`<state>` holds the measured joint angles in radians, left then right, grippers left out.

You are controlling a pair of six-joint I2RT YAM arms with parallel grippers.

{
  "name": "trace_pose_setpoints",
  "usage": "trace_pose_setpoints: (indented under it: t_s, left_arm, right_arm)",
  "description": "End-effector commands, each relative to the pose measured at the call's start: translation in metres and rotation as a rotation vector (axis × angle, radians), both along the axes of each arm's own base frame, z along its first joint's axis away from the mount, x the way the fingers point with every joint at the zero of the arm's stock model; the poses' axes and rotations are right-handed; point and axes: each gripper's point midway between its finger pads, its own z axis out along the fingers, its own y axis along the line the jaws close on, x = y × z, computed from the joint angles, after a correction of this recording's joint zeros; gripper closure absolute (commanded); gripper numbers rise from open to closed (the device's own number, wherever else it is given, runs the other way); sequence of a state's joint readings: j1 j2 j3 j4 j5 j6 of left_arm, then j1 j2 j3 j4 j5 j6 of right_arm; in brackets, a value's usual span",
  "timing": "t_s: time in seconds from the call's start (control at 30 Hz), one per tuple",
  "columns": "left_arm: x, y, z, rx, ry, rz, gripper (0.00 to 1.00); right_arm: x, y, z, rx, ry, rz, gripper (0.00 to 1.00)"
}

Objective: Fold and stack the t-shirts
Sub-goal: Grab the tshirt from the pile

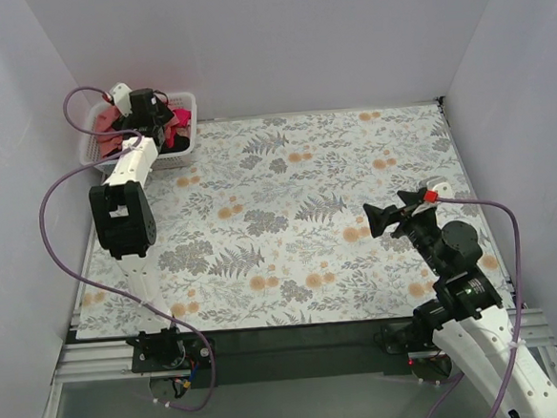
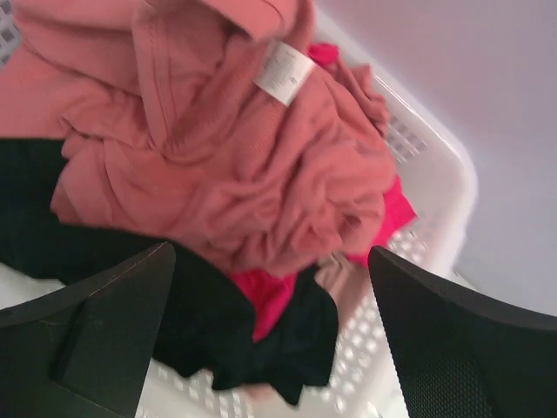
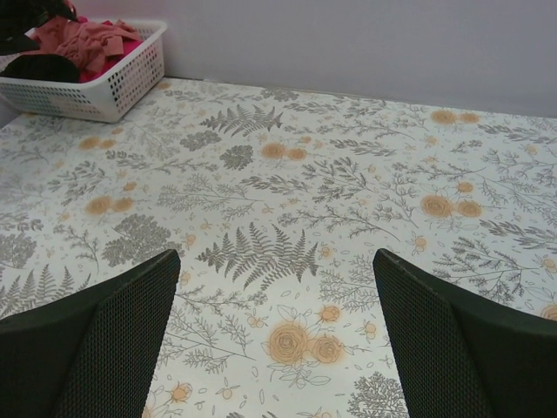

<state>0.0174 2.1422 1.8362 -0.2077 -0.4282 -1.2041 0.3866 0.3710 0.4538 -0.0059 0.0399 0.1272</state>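
At far left, white basket (image 1: 181, 158): holds all 3 t-shirts, crumpled together, with coral-red t-shirt (image 2: 244, 165) on top and crimson-pink t-shirt (image 2: 265, 296) and black t-shirt (image 2: 218, 331) beneath. Left end effector (image 2: 270, 261): fingers spread, hovering just over the coral-red one, gripping nothing. Right end effector (image 3: 274, 270): spread, empty, over near-right tabletop (image 1: 304, 169). Progress: 0 folded, 0 stacked; all 3 left to do.

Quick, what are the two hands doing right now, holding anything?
Left hand: open, holding nothing, above the coral-red t-shirt in the basket.
Right hand: open, holding nothing, above the table.
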Motion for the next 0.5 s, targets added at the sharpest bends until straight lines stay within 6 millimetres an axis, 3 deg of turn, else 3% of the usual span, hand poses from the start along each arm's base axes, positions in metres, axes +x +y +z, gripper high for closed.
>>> trace_pose_setpoints:
  t_s: [0.0, 0.13, 0.2, 0.23, 0.33, 0.37, 0.47]
  left_arm:
    - [0.014, 0.041, 0.029, 0.069, -0.102, 0.104, 0.07]
    - [0.031, 0.061, 0.033, 0.104, -0.216, 0.117, 0.07]
    - [0.034, 0.071, 0.024, 0.126, -0.233, 0.117, 0.07]
    - [0.04, 0.072, 0.032, 0.135, -0.286, 0.108, 0.07]
    - [0.054, 0.078, 0.016, 0.17, -0.306, 0.075, 0.09]
    - [0.06, 0.078, 0.022, 0.174, -0.329, 0.059, 0.1]
    - [0.072, 0.087, 0.015, 0.168, -0.362, 0.042, 0.13]
  right_arm:
    - [0.001, 0.008, 0.0, -0.015, -0.005, 0.04, 0.02]
    - [-0.001, 0.02, -0.003, -0.028, 0.02, 0.109, 0.02]
    - [0.0, 0.023, -0.005, -0.035, 0.035, 0.123, 0.02]
    - [0.0, 0.024, -0.003, -0.033, 0.035, 0.126, 0.02]
    - [0.0, 0.027, -0.015, -0.048, 0.09, 0.143, 0.02]
    - [0.001, 0.028, -0.019, -0.05, 0.107, 0.149, 0.02]
    - [0.001, 0.034, -0.024, -0.055, 0.14, 0.175, 0.02]
